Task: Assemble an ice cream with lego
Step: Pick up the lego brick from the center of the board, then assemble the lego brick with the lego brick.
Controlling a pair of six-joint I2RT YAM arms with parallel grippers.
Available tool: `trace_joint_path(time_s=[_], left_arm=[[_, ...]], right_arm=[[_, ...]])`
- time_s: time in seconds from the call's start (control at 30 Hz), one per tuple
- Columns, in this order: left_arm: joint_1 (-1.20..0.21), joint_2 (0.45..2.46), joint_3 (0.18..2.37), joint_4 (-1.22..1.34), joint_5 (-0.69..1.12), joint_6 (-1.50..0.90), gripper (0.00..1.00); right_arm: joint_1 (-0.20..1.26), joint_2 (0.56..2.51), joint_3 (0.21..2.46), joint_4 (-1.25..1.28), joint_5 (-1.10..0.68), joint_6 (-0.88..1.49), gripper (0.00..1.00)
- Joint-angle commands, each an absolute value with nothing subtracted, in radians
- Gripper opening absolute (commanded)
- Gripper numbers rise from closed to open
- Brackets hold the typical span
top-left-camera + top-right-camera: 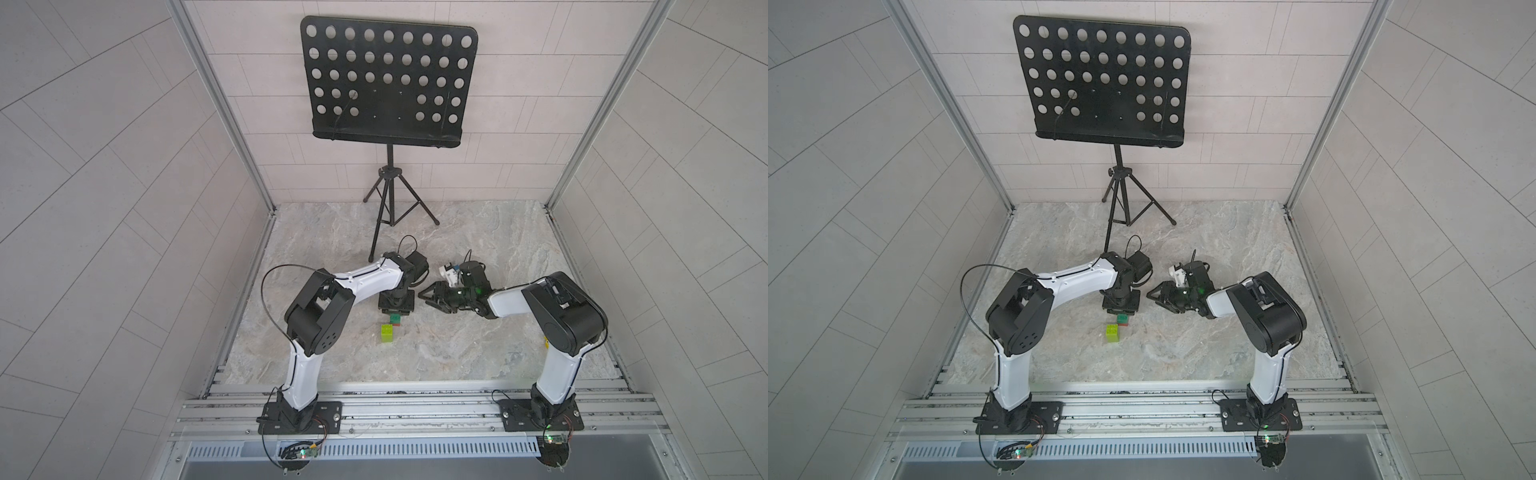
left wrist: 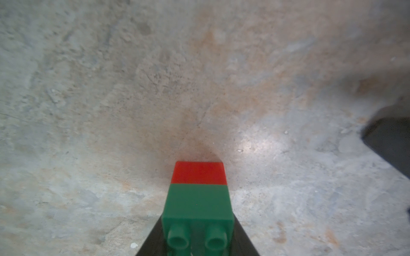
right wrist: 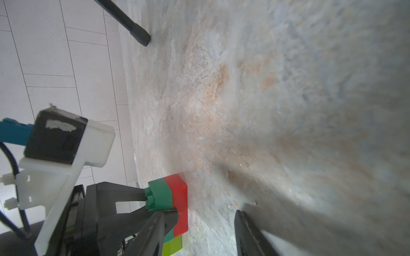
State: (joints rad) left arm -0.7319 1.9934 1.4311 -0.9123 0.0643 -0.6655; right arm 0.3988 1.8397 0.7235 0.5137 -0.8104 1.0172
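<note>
Of the ice cream, a two-brick lego stack stands on the marble floor: a dark green brick (image 2: 197,204) studs-up on a red brick (image 2: 199,172), seen in both top views (image 1: 395,319) (image 1: 1122,319). My left gripper (image 2: 198,240) points straight down (image 1: 396,313) and is shut on the dark green brick, one black finger on each side. A lime-green brick (image 1: 387,333) (image 1: 1112,333) (image 3: 173,246) lies just in front of the stack. My right gripper (image 1: 430,297) (image 3: 199,235) hovers to the right of the stack, lying sideways, open and holding nothing.
A black music stand (image 1: 388,83) on a tripod stands at the back; one tripod foot (image 3: 142,40) reaches toward the arms. A small yellow object (image 1: 547,343) peeks out behind the right arm. Tiled walls close both sides and an aluminium rail (image 1: 415,405) runs along the front.
</note>
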Motion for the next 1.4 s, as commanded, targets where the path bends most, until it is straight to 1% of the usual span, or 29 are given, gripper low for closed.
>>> trace_joint_path(time_s=[0.0, 0.1, 0.17, 0.3, 0.47, 0.6, 0.73, 1.0, 1.37], left_arm=[[-0.735, 1.97, 1.42, -0.906, 0.061, -0.672, 0.14], [-0.735, 1.934, 1.448, -0.938, 0.051, -0.653, 0.08], [-0.735, 1.905, 1.474, -0.985, 0.044, -0.639, 0.06], [-0.735, 1.81, 1.504, -1.083, 0.047, -0.62, 0.05], [-0.736, 1.706, 1.509, -1.198, 0.105, -0.604, 0.06], [-0.744, 1.627, 1.449, -1.216, 0.151, -0.633, 0.06], [-0.769, 1.593, 1.393, -1.21, 0.142, -0.674, 0.05], [-0.786, 1.597, 1.294, -1.132, 0.113, -0.719, 0.06], [-0.821, 1.692, 1.315, -1.115, 0.091, -0.768, 0.06]], right_arm=[[0.396, 1.836, 0.728, 0.48, -0.793, 1.004, 0.56], [0.396, 1.835, 0.729, 0.479, -0.79, 1.003, 0.55], [0.397, 1.833, 0.73, 0.479, -0.788, 1.003, 0.55], [0.4, 1.833, 0.728, 0.475, -0.782, 1.001, 0.55], [0.41, 1.836, 0.743, 0.442, -0.767, 0.98, 0.55], [0.423, 1.837, 0.767, 0.387, -0.754, 0.954, 0.55], [0.436, 1.839, 0.791, 0.333, -0.739, 0.927, 0.54], [0.457, 1.841, 0.82, 0.264, -0.718, 0.894, 0.54], [0.458, 1.853, 0.834, 0.242, -0.718, 0.892, 0.53]])
